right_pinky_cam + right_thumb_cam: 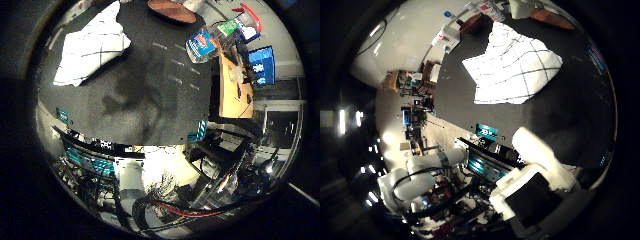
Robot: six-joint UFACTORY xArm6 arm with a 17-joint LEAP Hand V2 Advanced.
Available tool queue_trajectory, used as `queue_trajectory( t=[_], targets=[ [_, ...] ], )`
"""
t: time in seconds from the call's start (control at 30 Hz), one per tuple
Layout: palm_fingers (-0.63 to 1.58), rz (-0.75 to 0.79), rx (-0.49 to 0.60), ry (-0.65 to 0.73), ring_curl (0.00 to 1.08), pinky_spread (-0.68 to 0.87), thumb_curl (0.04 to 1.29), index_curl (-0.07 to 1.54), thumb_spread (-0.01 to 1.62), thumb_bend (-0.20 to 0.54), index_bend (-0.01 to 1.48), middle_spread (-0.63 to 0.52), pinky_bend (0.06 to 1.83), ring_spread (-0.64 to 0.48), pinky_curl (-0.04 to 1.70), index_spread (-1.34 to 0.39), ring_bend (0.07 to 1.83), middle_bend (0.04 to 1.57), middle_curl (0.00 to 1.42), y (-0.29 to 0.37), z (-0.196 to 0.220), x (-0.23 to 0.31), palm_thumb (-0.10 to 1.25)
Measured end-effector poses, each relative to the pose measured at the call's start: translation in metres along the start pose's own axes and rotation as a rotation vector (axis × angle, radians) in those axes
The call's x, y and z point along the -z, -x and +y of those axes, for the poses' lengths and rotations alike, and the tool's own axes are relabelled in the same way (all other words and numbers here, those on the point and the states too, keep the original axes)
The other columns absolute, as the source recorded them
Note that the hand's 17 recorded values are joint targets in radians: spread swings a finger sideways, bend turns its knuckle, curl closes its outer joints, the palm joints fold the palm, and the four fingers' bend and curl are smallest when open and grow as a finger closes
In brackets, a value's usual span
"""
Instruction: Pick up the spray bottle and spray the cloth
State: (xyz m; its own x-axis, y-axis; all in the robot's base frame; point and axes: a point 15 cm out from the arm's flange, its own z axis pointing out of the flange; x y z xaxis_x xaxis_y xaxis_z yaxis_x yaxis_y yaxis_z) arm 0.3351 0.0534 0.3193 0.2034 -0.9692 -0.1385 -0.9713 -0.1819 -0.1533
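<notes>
1. The spray bottle (220, 36) stands upright at the dark table's (150, 95) edge, near a brown dish (171, 11).
2. The white checked cloth (512, 65) lies well apart, bare tabletop between.
3. The hand (540, 175) holds nothing; whether its fingers are curled cannot be told.

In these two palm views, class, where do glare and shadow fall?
Thumb-side view: the checked cloth glares white on the dark table. Little-finger-side view: a blotchy shadow darkens the table between cloth and spray bottle.
</notes>
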Motion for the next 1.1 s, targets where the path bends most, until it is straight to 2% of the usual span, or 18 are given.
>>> queue_trajectory(
  t=[0.13, 0.43, 0.77, 0.93, 1.1],
  targets=[
    [0.1, 0.017, -0.005, -0.09, 0.19, 0.39, 0.26, 0.36, 1.14, -0.037, 0.19, 0.08, 0.24, 0.19, 0.33, -0.35, 0.19, 0.19, 0.29, -0.027, -0.009, 0.019, 0.5],
    [0.12, 0.034, -0.008, -0.142, 0.21, 0.39, 0.23, 0.33, 1.07, -0.028, 0.19, 0.04, 0.24, 0.18, 0.33, -0.39, 0.19, 0.19, 0.3, -0.061, -0.001, 0.041, 0.29],
    [0.15, 0.036, -0.052, -0.225, 0.22, 0.39, 0.24, 0.32, 1.07, -0.023, 0.17, 0.03, 0.25, 0.17, 0.33, -0.39, 0.2, 0.19, 0.31, -0.115, 0.005, 0.061, 0.27],
    [0.22, -0.047, -0.059, -0.337, 0.24, 0.39, 0.24, 0.32, 1.1, -0.012, 0.19, 0.03, 0.24, 0.16, 0.32, -0.38, 0.22, 0.19, 0.3, -0.12, -0.007, 0.072, 0.31],
    [0.25, -0.088, -0.123, -0.436, 0.24, 0.39, 0.24, 0.33, 1.13, -0.019, 0.18, 0.02, 0.23, 0.16, 0.31, -0.38, 0.21, 0.19, 0.3, -0.151, -0.006, 0.084, 0.34]
  ],
)
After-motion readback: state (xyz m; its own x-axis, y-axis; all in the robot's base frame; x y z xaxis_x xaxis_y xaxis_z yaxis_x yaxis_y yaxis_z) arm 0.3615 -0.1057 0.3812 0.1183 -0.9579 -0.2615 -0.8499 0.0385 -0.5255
